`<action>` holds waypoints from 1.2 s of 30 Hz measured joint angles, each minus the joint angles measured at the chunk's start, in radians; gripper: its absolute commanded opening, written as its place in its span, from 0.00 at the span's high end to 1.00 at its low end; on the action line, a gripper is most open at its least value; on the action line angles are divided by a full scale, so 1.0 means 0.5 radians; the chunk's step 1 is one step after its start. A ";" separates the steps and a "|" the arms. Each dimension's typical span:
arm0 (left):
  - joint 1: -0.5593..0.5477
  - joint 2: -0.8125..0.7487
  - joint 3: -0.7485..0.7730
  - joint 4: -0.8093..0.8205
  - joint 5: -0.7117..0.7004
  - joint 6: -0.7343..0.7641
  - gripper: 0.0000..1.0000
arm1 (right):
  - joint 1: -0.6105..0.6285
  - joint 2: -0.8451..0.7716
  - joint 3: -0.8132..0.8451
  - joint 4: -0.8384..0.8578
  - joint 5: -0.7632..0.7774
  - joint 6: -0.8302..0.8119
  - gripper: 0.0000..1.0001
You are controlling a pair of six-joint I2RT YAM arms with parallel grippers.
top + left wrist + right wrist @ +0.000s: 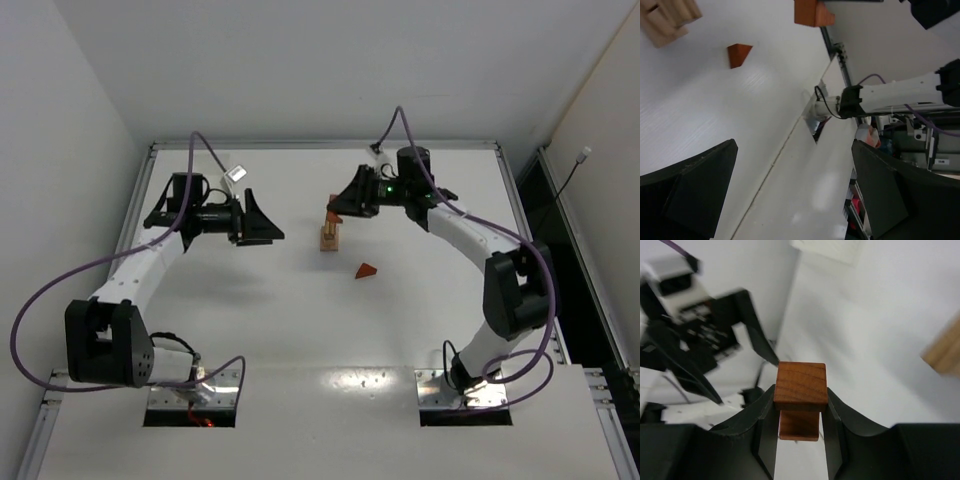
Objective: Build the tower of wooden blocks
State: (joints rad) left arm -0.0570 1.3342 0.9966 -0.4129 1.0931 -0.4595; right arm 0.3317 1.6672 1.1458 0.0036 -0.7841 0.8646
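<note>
Reddish-brown wood sits pinched in the right gripper (338,206): a small red-brown block (800,385), clamped between the two black fingers (762,417) so that its top half stands clear above them. The block hangs just behind the tower (328,237), a short stack of pale tan pieces standing on the white table (250,330) near its middle. In the right wrist view the stack shows only as a tan corner off to the right, apart from the held block (whether the two touch, the overhead view does not settle). A red-brown wedge (366,270) lies alone on the table, a little nearer the arm bases than the tower. The left gripper (265,222) hovers well to the left of the stack, jaws spread wide and holding nothing.
</note>
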 measured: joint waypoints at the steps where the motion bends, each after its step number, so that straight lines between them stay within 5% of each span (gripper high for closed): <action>1: -0.026 0.000 0.002 0.072 0.050 -0.052 0.03 | 0.006 0.022 0.059 0.105 -0.032 0.098 1.00; 6: -0.096 0.002 0.035 0.397 0.159 -0.320 0.15 | 0.075 0.142 0.305 0.452 -0.117 0.462 1.00; 15: -0.125 0.071 0.206 0.749 0.160 -0.600 0.16 | 0.198 0.192 0.385 0.646 -0.139 0.787 1.00; 20: -0.126 0.160 0.264 0.858 0.153 -0.673 0.17 | 0.238 0.192 0.385 0.715 -0.154 0.866 1.00; 36: -0.137 0.253 0.320 1.133 0.151 -0.916 0.45 | 0.273 0.191 0.384 0.769 -0.163 0.922 1.00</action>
State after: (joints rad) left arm -0.1257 1.4605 1.1564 0.1535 1.1687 -0.9176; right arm 0.4683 1.7626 1.3376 0.3882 -0.8654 1.3254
